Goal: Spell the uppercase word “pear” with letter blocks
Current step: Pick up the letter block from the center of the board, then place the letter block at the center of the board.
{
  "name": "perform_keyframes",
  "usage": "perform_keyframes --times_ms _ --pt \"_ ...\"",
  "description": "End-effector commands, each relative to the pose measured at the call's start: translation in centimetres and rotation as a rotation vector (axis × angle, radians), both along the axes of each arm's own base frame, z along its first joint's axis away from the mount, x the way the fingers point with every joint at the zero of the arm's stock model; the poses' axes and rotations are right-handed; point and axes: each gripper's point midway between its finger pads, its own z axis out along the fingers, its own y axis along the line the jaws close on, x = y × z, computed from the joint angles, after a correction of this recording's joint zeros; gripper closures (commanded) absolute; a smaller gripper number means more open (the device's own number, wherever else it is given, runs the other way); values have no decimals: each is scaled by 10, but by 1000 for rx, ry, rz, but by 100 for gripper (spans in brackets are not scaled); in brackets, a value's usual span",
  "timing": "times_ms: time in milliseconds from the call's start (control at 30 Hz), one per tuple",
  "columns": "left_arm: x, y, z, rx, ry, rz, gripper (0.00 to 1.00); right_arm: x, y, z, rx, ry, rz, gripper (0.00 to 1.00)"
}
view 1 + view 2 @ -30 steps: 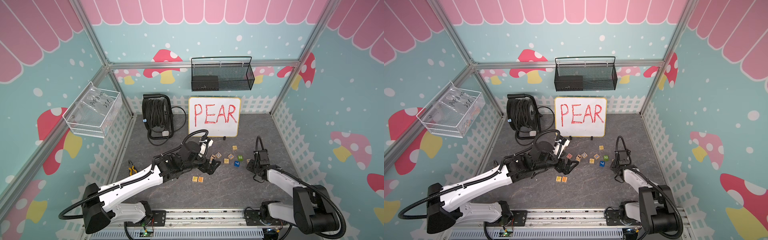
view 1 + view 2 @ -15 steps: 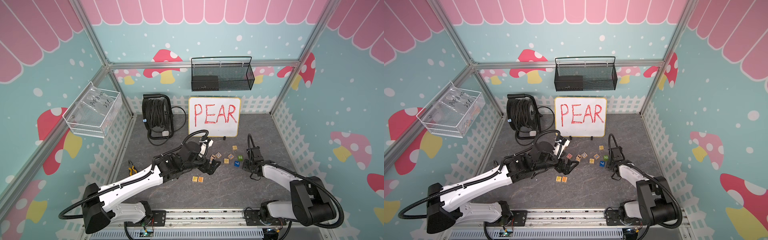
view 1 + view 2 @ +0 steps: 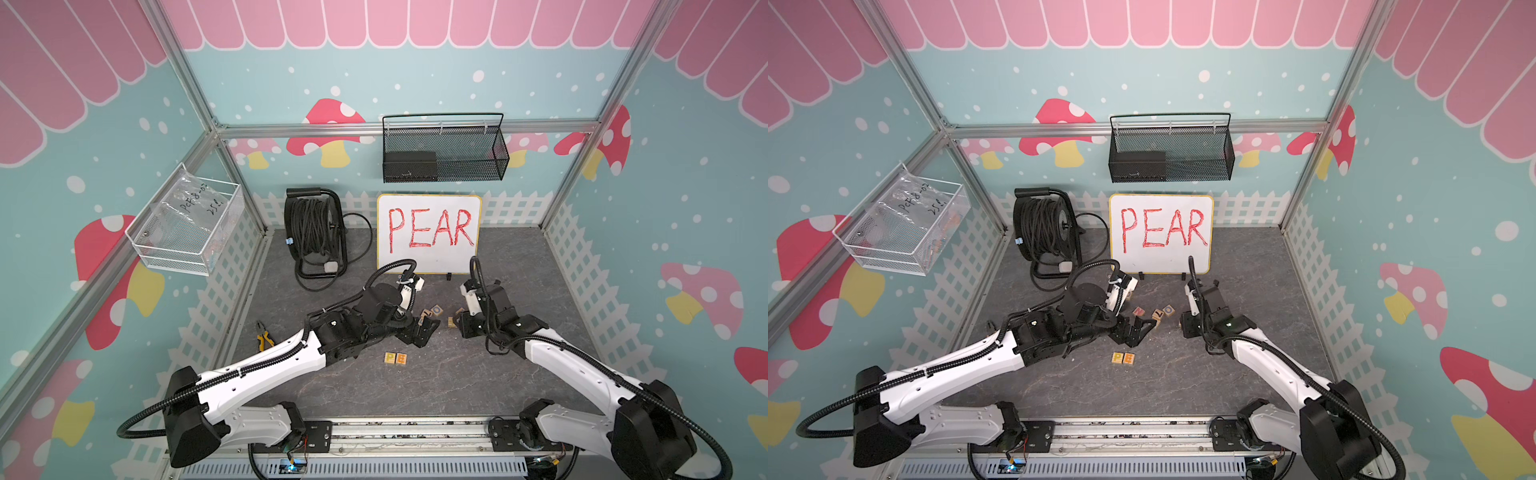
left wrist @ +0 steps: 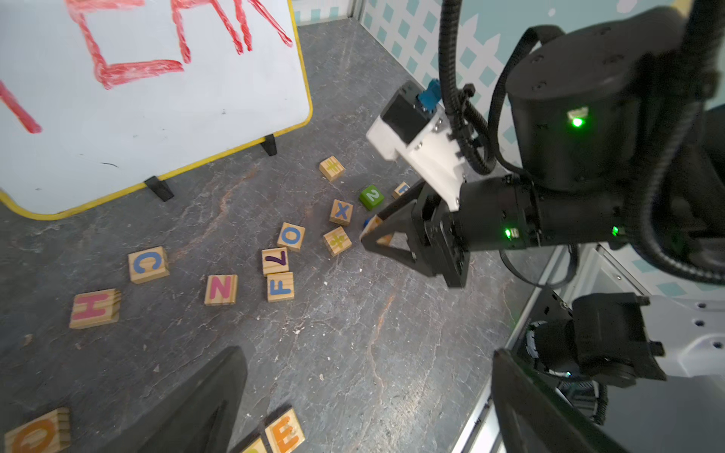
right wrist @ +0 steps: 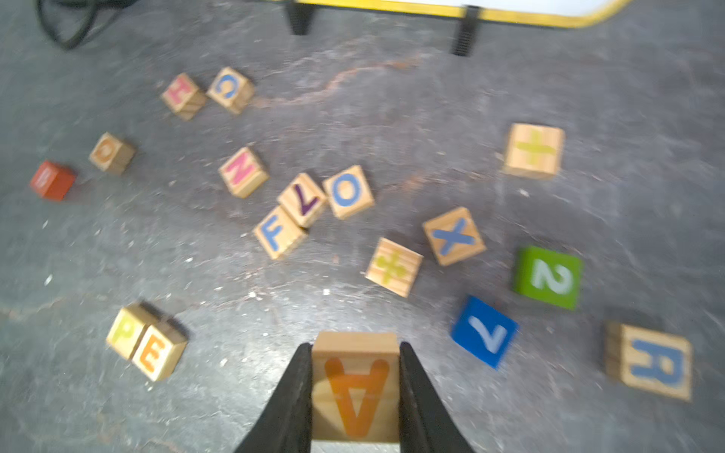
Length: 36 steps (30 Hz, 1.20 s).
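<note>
Nearest the robot, two pale wood blocks are sitting on the gray table [image 3: 415, 386], touching side by side: a yellowish P block [image 3: 390, 358] and a red-orange E block [image 3: 401, 358]. From this pair, the left claw [image 4: 367, 351] is hanging at about 1 o'clock, with its fingers standing wide apart. The right claw [image 5: 355, 347] is hanging at about 2 o'clock, squeezing tight on the A block [image 5: 355, 392], which is pale wood with an orange letter. The R block [image 5: 651, 362], showing a blue letter, is lying near that claw, past a blue cube [image 5: 484, 331]. The whiteboard [image 3: 428, 232] is standing farthest back, at 12 o'clock.
</note>
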Motion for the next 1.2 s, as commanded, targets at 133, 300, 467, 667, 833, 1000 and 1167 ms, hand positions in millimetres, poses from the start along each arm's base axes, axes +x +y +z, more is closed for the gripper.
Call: perform_keyframes --times_ms 133,300,467,667,833,1000,1167 --pt "14 36 14 5 -111 174 0 -13 49 -21 -128 20 278 73" --pt "12 49 23 32 -139 196 0 -11 67 -15 -149 -7 376 73" --pt "-10 83 11 -63 -68 253 0 -17 77 -19 -196 -7 459 72" --pt "-31 126 6 -253 -27 364 0 -32 83 -38 -303 42 514 72" --pt "-32 150 10 -295 -72 440 0 -44 90 -57 -359 80 547 72" --pt "-31 150 9 -265 -68 444 0 -55 103 -69 -354 99 563 72" --pt "-31 147 3 -252 -51 440 0 -64 105 -78 -364 118 578 72"
